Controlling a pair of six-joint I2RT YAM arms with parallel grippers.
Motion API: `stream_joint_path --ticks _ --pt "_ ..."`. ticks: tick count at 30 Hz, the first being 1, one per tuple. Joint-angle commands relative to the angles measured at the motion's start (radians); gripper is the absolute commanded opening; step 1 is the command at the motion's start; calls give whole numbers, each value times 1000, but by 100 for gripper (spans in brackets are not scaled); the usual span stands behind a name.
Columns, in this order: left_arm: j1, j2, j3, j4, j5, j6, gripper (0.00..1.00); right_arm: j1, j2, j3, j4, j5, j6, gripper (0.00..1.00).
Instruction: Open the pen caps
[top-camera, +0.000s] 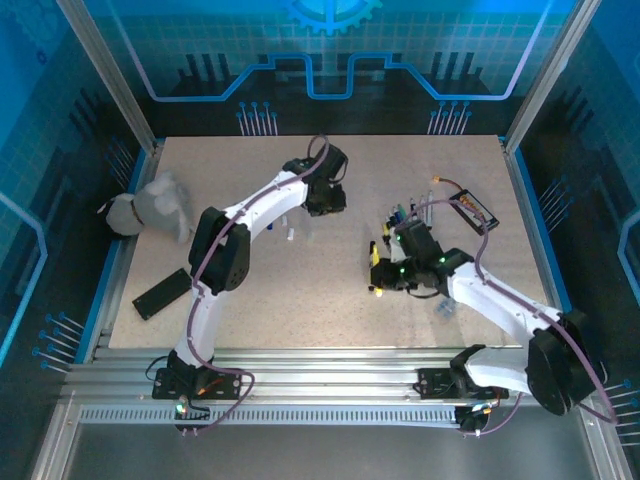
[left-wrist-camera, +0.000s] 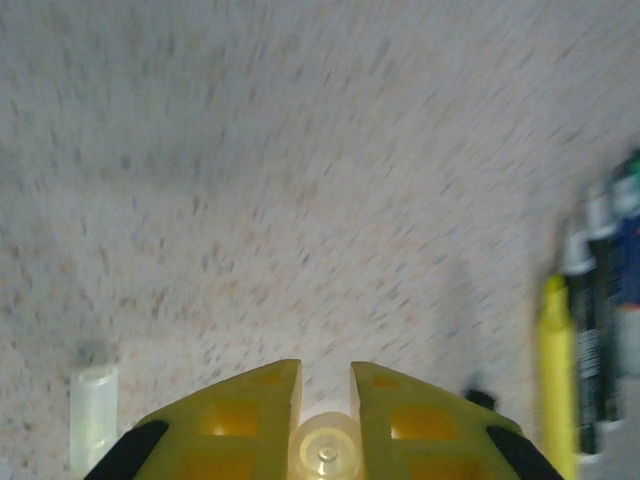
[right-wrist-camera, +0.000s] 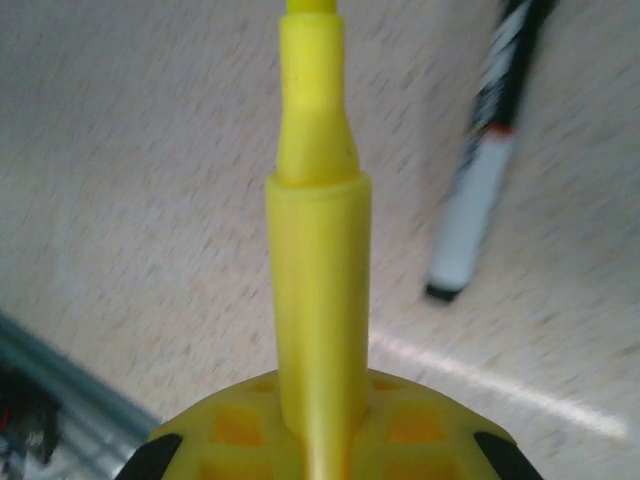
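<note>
A pale, translucent pen cap (left-wrist-camera: 326, 455) sits end-on between the jaws of my left gripper (left-wrist-camera: 326, 375), which is shut on it above the table. That gripper (top-camera: 322, 203) hangs over the table's middle back. My right gripper (right-wrist-camera: 320, 400) is shut on a yellow pen (right-wrist-camera: 316, 250) whose bare tip points away from the camera, with no cap on it. In the top view the right gripper (top-camera: 378, 272) is right of centre. Another clear cap (left-wrist-camera: 93, 415) lies on the table beside the left fingers. Several more pens (left-wrist-camera: 590, 320) lie side by side at the right.
A black and white pen (right-wrist-camera: 480, 170) lies on the table beyond the yellow one. A black device with an orange label (top-camera: 472, 210) sits at the back right. A flat black rectangle (top-camera: 162, 292) lies at the front left, and a grey cloth (top-camera: 150, 208) at the left edge.
</note>
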Motion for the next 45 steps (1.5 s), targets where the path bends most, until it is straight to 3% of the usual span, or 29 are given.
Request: stream_joint_path --ticks 1,10,34,36,41,45 --pt "-20 -60 -73 -24 -13 31 0 -85 103 99 -69 90 -146 0" --pt "-41 -32 -159 -46 -88 25 0 -134 346 320 -136 224 -265 0" --pt "-40 121 -48 -207 -268 42 16 -54 594 435 -194 424 -245 0" --pt "-40 126 -41 -213 -278 43 19 -53 602 443 -199 438 -240 4" --pt "-40 138 -16 -235 -294 51 27 -53 618 467 -218 467 -228 26" --pt "-40 138 -9 -237 -301 52 29 -53 614 478 -222 473 -223 30"
